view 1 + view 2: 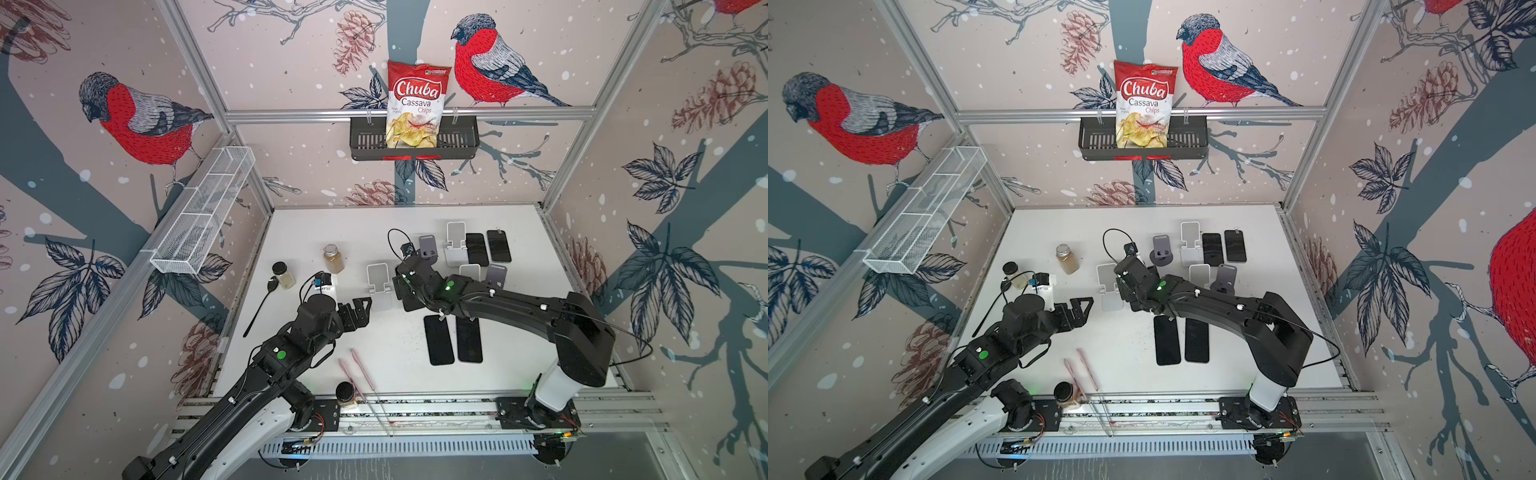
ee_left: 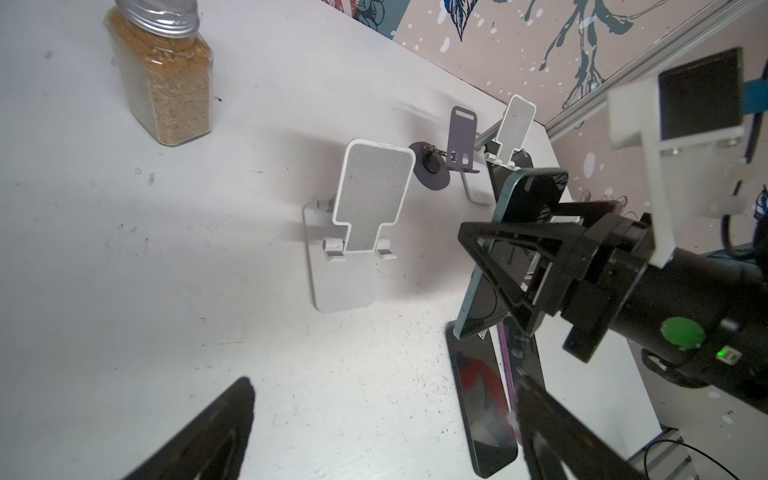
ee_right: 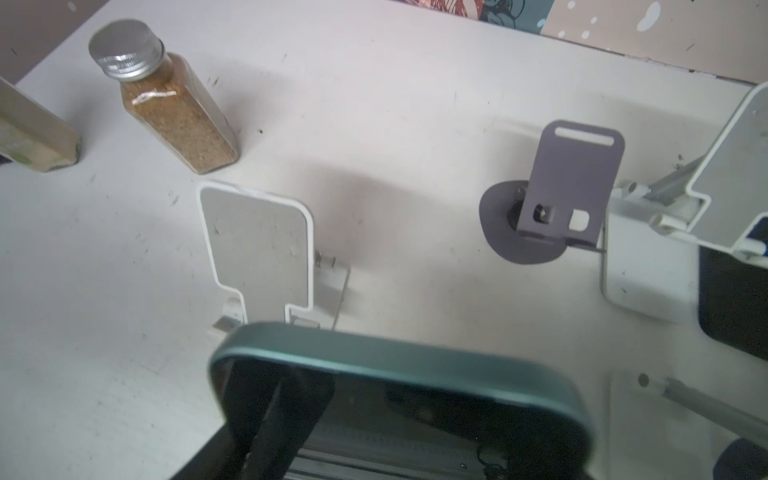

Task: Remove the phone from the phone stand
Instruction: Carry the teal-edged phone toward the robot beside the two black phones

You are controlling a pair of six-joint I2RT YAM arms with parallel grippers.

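Pinching the teal phone in the right fingers, held it clear of the white stand. Hovered, left fingers wide.

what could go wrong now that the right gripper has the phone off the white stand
The phone may slip or pivot in the right gripper, since only a wide grip on its side edges holds it. Its lower end hangs close to the two flat phones, so lowering it there could land on or shove them. The open left gripper sits beside the white stand; a sideways swing might clip either.
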